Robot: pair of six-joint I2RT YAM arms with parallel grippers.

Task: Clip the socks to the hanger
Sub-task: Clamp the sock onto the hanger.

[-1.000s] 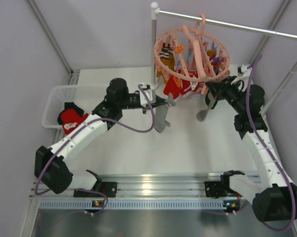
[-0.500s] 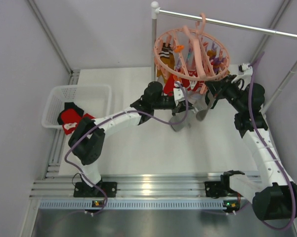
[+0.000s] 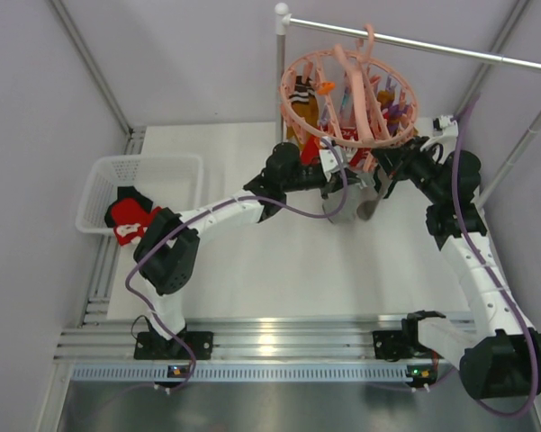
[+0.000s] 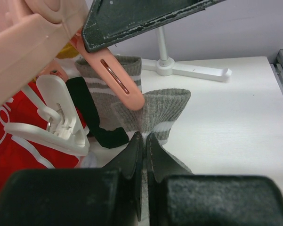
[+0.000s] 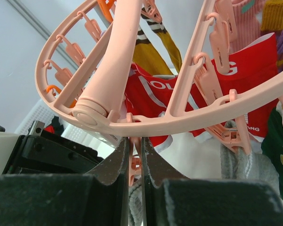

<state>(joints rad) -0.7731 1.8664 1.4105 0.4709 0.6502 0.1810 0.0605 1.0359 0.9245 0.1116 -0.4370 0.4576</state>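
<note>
White desk [image 3: 279, 270] under pale walls, with a grey rail [image 3: 450, 49] across the back. Suspended from that rail: the hanger [image 3: 353, 85], several socks already clipped beneath it, among them a red sock [image 5: 155, 92].

Below the hanger ring: right gripper [image 5: 134, 141], fingers close together and clamped on a pink clip [image 5: 133, 167].

Just below the hanger, beside that clip: left gripper [image 4: 142, 139], fingers together and clamped on the grey sock [image 4: 162, 108], cuff raised toward the clip.

Probable faults from here:
- Cuff missing the clip mouth, through swing of the freely hung hanger.
- Clip snapping closed on nothing, through early release of the squeeze.
- Only a thin edge of fabric caught, then slipping out under the sock's own weight.
- Red sock next to the clip tugged loose by contact from either arm.
</note>
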